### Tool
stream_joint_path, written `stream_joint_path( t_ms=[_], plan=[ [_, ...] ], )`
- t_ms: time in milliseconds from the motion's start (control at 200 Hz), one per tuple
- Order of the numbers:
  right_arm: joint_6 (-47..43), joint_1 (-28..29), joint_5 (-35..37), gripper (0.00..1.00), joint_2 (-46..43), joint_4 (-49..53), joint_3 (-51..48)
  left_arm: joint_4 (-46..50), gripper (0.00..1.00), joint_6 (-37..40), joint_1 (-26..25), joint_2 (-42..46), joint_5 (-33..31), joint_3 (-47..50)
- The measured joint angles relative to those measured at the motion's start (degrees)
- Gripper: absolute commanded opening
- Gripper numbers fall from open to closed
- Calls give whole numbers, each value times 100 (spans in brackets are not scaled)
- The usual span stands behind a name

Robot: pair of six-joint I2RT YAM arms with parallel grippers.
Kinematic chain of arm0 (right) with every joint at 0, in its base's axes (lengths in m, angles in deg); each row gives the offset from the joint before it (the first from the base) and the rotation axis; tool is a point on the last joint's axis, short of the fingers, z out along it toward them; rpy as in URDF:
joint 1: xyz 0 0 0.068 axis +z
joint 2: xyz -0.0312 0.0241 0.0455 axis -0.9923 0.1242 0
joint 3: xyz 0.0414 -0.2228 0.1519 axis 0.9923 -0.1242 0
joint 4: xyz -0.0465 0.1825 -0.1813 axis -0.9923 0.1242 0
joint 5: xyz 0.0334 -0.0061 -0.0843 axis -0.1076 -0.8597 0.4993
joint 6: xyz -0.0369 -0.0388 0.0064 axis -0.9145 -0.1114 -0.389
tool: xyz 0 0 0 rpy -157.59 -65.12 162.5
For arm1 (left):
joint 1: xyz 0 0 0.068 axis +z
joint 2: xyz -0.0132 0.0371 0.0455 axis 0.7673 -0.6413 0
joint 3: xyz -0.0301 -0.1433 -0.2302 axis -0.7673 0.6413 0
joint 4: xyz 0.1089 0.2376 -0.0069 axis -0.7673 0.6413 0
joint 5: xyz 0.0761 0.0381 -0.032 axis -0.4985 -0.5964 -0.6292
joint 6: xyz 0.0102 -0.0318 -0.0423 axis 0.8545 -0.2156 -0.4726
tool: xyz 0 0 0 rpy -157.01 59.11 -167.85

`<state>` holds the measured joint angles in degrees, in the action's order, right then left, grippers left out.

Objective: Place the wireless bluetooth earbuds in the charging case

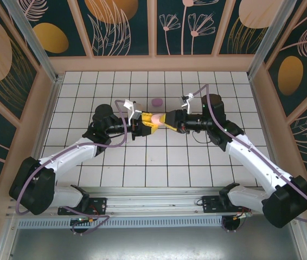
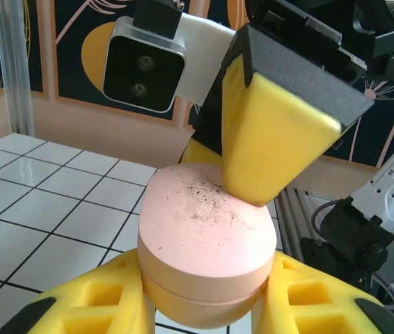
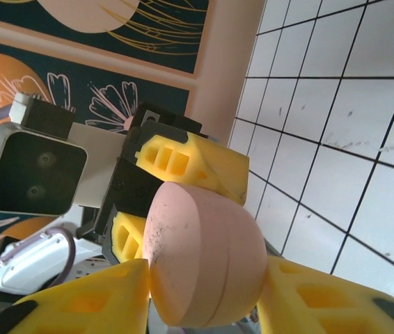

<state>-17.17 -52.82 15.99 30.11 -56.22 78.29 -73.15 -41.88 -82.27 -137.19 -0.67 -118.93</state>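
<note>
White tiled surface (image 1: 159, 162), floral panel walls around.

Top view: the arms meet mid-surface. Left gripper (image 1: 146, 121) and right gripper (image 1: 165, 119) sit nose to nose with the pink charging case (image 1: 156, 117) between them, held above the tiles. A small purple round piece (image 1: 156, 101) lies on the tiles just behind.

Left wrist: left jaws clamped on the case's sides. One right finger (image 2: 273, 139) presses the scuffed lid.

Right wrist: right jaws closed against the case from both sides.

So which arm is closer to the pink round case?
Left, but only just. The left fingers squeeze the pink case from both sides. The right fingers come in from the opposite side, one resting on its lid.
</note>
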Motion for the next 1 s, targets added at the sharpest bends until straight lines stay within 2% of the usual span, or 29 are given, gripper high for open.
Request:
stream_joint_path(
  t_ms=[55, 185, 320, 435, 536, 761, 1001],
  plan=[
    [46, -11, 9, 26, 9, -37, -2, 0, 26, 2, 13, -4, -22, 0],
    [52, -20, 35, 22, 46, -109, 0, -2, 31, 9, 28, -2, -79, 4],
    [52, -26, 33, 21, 146, -188, 0, 13, 45, 96, 28, -2, -179, 48],
    [50, -15, 31, 20, 247, -260, 0, 63, 63, 190, 11, 24, -308, 63],
    [46, -31, 72, 20, 299, -273, 0, 179, 72, 326, -11, 125, -468, 81],
    [-313, -463, 350, 20, 343, 223, 310, 684, 82, 726, -11, 396, -949, 118],
    [-981, -1355, 708, 19, 415, 887, 376, 949, 83, 876, -11, 713, -1539, 487]
  ],
)
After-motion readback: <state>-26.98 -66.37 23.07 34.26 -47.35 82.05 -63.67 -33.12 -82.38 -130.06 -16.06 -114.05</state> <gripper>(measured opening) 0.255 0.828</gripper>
